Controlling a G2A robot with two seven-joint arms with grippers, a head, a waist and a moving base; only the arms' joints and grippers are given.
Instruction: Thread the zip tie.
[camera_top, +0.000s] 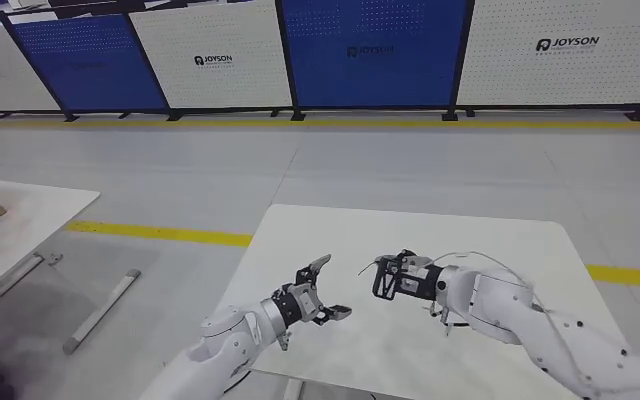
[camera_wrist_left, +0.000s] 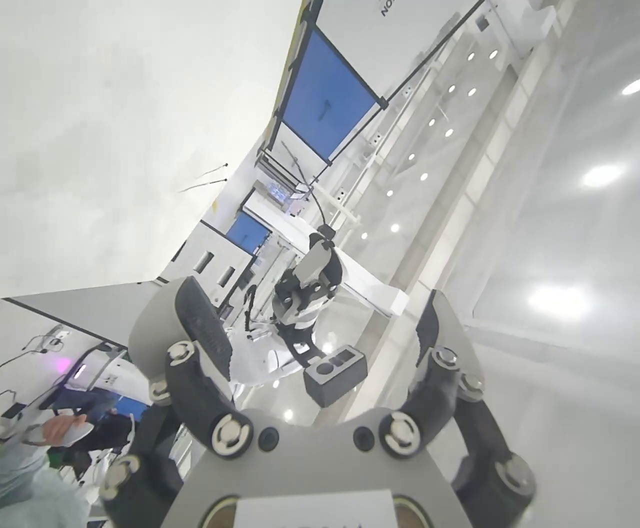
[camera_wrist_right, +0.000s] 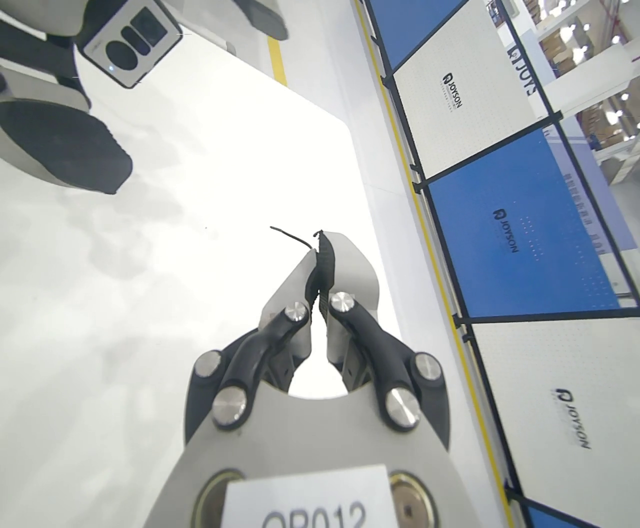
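Note:
My right gripper (camera_top: 383, 277) is above the middle of the white table (camera_top: 420, 230), shut on a thin black zip tie (camera_top: 365, 268). In the right wrist view the fingers (camera_wrist_right: 345, 270) are pressed together, and a short curved end of the zip tie (camera_wrist_right: 290, 235) sticks out past my right gripper (camera_wrist_right: 320, 250). My left gripper (camera_top: 322, 292) hangs open a short way from that free end, facing it, with nothing between its fingers (camera_wrist_left: 200, 320). From the left wrist, the right gripper (camera_wrist_left: 312, 275) shows beyond my left gripper (camera_wrist_left: 320, 320).
The table's left edge (camera_top: 240, 265) and near edge lie close under the left arm. Another white table (camera_top: 40, 215) stands at the far left. A yellow floor line (camera_top: 160, 233) and blue and white panels (camera_top: 375, 55) run behind.

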